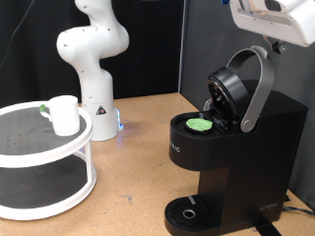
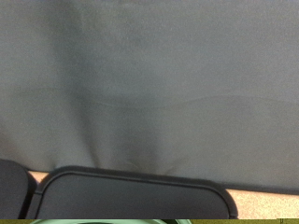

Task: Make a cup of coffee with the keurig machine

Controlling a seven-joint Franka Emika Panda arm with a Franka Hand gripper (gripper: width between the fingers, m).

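Note:
The keurig machine (image 1: 246, 147) stands at the exterior view's right with its grey lid handle (image 1: 258, 84) raised and the lid open. A green-topped pod (image 1: 201, 125) sits in the open chamber. The white cup (image 1: 65, 114) stands upright on the top shelf of a round white stand at the left, with a bit of green at its handle. My gripper (image 1: 274, 22) hangs high above the machine at the top right, partly cut off by the frame edge, with nothing seen in it. The wrist view shows only a dark curtain and a black edge of the machine (image 2: 131, 191); no fingers show there.
The round two-tier white stand (image 1: 44, 147) fills the left. The white robot base (image 1: 96, 88) stands behind it. A dark curtain hangs at the back right. The wooden tabletop (image 1: 138, 167) lies between the stand and the machine.

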